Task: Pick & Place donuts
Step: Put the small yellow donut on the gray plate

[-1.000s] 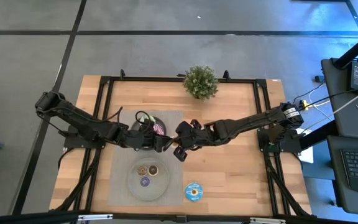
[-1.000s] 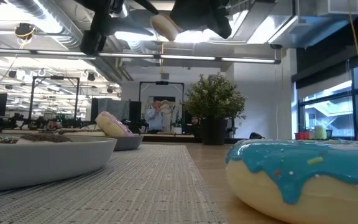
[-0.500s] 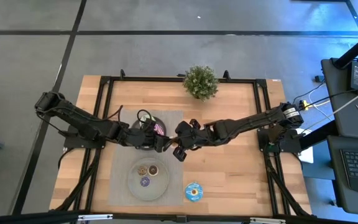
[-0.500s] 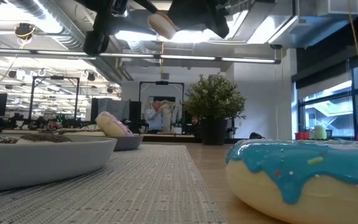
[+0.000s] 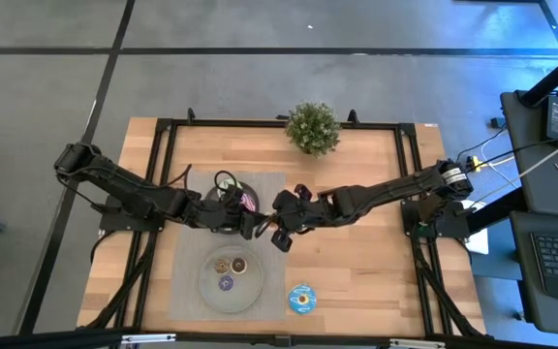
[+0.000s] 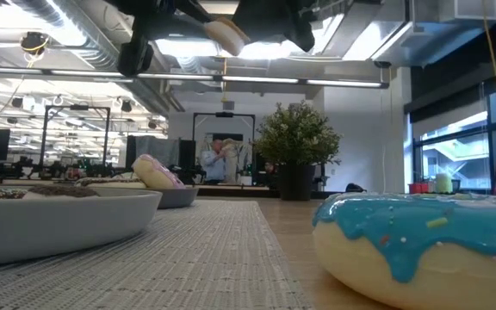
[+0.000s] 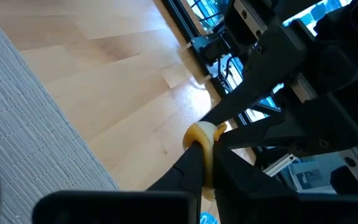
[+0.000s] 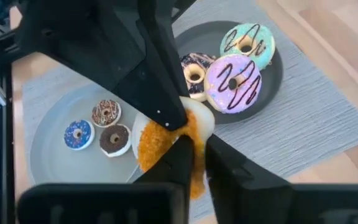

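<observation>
A mini orange-glazed donut (image 8: pixel 160 142) with a pale underside hangs in the air above the grey mat (image 5: pixel 187 254), between the two plates. My left gripper (image 7: pixel 205 175) comes from the table's left and is shut on it. My right gripper (image 8: pixel 199 165) comes from the right and is shut on the same donut. In the low view the donut (image 6: pixel 226 34) shows high up between the dark fingers. The far plate (image 8: pixel 272 87) bears the green, pink-striped and chocolate-white donuts. The near plate (image 8: pixel 48 149) bears mini donuts. A blue donut (image 5: pixel 301 299) lies on the wood. My left gripper pinches one side of the donut's ring (image 7: pixel 199 134) between its two fingers. The fingers (image 8: pixel 157 93) come nearly level from the table's left, slanting a little down. The donut is lifted clear and stands tilted on edge. My right gripper pinches the opposite side of the ring (image 8: pixel 190 152) between its two fingers. It comes from the table's right, slanting down. The donut sits clear of the mat, its orange face turned toward my right arm.
A small green potted plant (image 5: pixel 312 127) stands at the far edge. Black frame rails (image 5: pixel 410 194) run along the table's sides. Bare wood (image 5: pixel 356 271) lies to the right of the mat.
My left gripper has shut on the orange donut, which my right gripper has kept up in the air. Both arms have stayed where they were, and the donut has not shifted.
</observation>
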`<state>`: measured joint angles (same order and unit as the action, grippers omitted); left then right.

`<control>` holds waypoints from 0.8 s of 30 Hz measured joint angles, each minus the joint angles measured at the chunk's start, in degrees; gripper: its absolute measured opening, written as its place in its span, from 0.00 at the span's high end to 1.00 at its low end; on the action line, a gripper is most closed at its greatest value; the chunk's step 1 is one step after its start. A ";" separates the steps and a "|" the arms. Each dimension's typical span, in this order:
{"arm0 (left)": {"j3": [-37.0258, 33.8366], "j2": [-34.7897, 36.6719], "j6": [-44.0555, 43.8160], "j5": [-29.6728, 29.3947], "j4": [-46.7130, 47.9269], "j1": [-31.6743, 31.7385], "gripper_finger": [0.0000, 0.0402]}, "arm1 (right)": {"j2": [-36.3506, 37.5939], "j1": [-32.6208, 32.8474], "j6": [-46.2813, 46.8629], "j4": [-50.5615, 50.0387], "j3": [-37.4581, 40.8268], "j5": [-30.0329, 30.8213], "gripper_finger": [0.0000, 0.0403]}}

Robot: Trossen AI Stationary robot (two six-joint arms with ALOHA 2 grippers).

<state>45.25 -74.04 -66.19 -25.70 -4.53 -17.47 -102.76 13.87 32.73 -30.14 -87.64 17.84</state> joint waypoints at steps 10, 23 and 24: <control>0.00 -0.04 1.63 2.25 0.78 0.00 0.95 | 2.84 -0.51 1.27 -5.17 -0.04 -3.96 0.54; 0.00 -0.04 3.53 30.59 11.47 -3.21 0.94 | 4.39 0.67 5.31 -19.21 -0.02 -4.73 0.42; 0.00 -0.04 3.51 32.82 12.77 -4.30 0.94 | 4.37 0.82 5.98 -20.60 0.01 -4.23 0.43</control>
<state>45.25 -74.08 -62.68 7.12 8.23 -21.78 -98.39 14.69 38.71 -50.74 -87.62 13.61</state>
